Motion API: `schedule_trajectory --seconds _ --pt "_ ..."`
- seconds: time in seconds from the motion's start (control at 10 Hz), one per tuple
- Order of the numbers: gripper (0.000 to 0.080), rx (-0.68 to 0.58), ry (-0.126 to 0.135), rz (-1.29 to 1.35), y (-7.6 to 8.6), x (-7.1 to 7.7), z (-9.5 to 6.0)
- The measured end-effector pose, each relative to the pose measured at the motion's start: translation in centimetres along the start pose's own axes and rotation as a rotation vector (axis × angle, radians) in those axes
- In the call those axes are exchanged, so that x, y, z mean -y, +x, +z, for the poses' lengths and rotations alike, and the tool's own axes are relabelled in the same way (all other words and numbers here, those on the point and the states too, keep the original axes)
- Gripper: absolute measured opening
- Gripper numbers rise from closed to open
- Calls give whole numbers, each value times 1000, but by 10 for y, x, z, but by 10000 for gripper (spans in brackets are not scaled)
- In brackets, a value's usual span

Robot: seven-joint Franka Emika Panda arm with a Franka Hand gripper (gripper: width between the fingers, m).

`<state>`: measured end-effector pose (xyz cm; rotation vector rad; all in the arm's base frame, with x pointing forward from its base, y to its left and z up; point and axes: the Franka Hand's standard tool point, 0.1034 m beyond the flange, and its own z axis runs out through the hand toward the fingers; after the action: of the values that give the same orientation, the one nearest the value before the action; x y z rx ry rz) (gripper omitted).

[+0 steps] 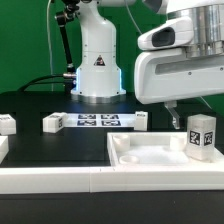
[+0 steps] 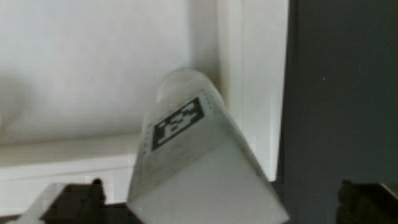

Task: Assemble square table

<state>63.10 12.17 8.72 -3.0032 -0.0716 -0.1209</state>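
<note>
a green backdrop closes the far side of the scene, and a black counter [image 1: 60, 140] fills the middle ground, edged along its near side by a long white rail [image 1: 50, 180].

at the exterior view's far left a small white block leg [image 1: 7, 124] lies on the counter, a tag on its face. just right of it, a little farther in, a second leg [image 1: 52, 122] lies on its side. next to that leg, the marker board [image 1: 98, 121] lies flat with its row of tags, in front of the arm's white base [image 1: 97, 70]. a third white leg [image 1: 146, 121] lies just past the board's right end.

to the right and nearer, the square table top [image 1: 150, 155], a white tray with a raised rim, rests on the counter against the rail. a fourth leg [image 1: 201, 136] stands upright on the tray by its near right corner, tags on two faces.

above it hangs the arm's white wrist housing, and the tool [image 1: 196, 115] sits just over that leg. in the wrist view the leg [image 2: 192, 150] rises between the two dark fingertips [image 2: 57, 205], which stand wide on either side with clear gaps; the tool is released, gripping nothing. behind the leg the tray's rim [image 2: 254, 80] shows beside the black counter.
</note>
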Motion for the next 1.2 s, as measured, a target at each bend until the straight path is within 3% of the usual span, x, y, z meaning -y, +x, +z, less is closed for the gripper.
schedule_trajectory --seconds 0.4,0.6,0.7,0.8,0.9,1.0,1.2 --pt "649 5 -30 -346 -2 1 3" --pt "649 6 -30 -408 -2 0 4" --pt "529 6 -30 -407 -2 0 4" --pt "529 7 -30 -407 -2 0 4" --pt "353 7 -30 -407 -2 -1 4" --pt "291 7 -31 -406 -2 -2 4" --pt "291 6 -31 -384 -2 -2 4"
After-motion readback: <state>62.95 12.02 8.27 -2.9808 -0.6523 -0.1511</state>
